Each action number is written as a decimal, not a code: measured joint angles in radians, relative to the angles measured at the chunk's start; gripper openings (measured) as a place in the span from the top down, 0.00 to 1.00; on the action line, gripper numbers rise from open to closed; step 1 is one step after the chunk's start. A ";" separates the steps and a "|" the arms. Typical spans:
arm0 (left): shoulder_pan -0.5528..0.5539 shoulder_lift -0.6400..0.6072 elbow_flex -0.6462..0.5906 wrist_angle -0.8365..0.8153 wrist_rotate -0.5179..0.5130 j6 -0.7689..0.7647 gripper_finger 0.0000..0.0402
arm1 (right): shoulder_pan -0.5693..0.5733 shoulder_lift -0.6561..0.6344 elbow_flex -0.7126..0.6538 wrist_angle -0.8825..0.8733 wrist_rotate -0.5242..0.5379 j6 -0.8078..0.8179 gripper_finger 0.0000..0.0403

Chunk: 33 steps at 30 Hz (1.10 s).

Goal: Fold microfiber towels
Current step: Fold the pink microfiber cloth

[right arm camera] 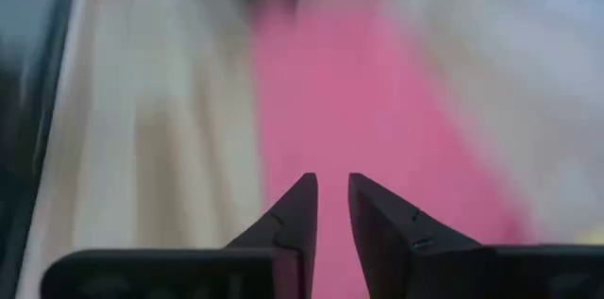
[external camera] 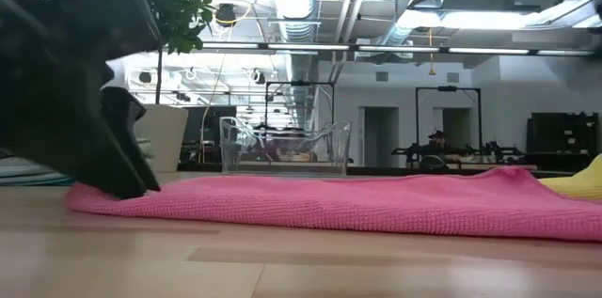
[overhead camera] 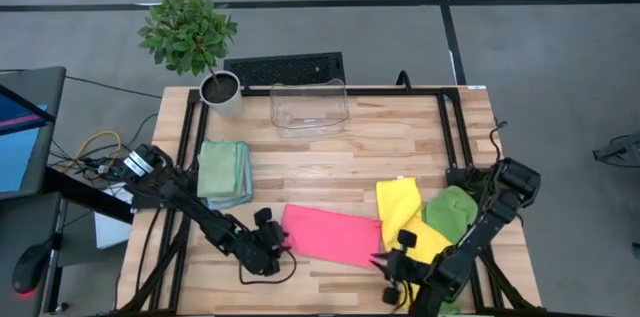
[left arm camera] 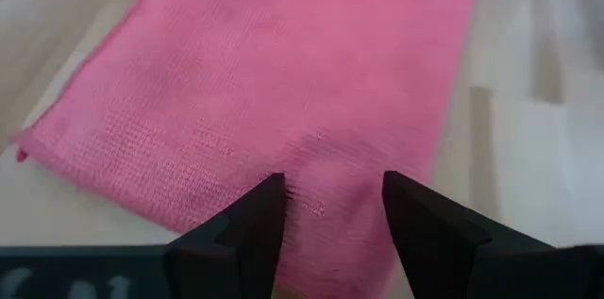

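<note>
A pink microfiber towel point(overhead camera: 330, 235) lies flat as a long folded strip near the table's front edge. My left gripper point(overhead camera: 275, 239) stands open at its left end, fingers slanting down over the cloth point(left arm camera: 311, 101). My right gripper point(overhead camera: 385, 262) hovers at the strip's right end with a narrow gap between its fingers and nothing in it point(right arm camera: 332, 195). A yellow towel point(overhead camera: 405, 219) and a lime green towel point(overhead camera: 452, 209) lie crumpled at the right. A folded stack, pale green on light blue point(overhead camera: 223, 172), rests at the left. My left gripper has one fingertip point(external camera: 141, 181) low over the pink towel's left end point(external camera: 89, 200), coming slantwise from the table's left. I cannot tell whether it touches the cloth. The towel lies flat on the table, and nothing is pinched between the fingers.
A clear plastic bin point(overhead camera: 310, 107) stands at the table's far edge, with a potted plant point(overhead camera: 200, 47) to its left. Bare wood lies between the bin and the towels. A black frame point(overhead camera: 445, 127) runs along the table's sides.
</note>
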State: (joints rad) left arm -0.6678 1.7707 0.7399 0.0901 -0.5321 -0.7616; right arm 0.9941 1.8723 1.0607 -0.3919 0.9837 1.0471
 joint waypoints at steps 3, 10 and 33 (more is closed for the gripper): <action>0.000 -0.022 0.001 0.004 -0.007 -0.002 0.57 | -0.018 0.010 0.000 0.151 0.167 -0.127 0.78; 0.001 -0.026 0.002 0.010 -0.045 -0.002 0.57 | -0.050 0.273 -0.001 0.447 0.118 -0.154 0.83; -0.132 0.202 -0.077 0.455 -0.404 -0.014 0.75 | -0.080 0.289 0.000 0.388 0.027 -0.087 0.84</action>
State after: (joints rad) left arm -0.7996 1.9723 0.6630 0.5451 -0.9366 -0.7758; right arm 0.9138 2.1612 1.0607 -0.0040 1.0111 0.9599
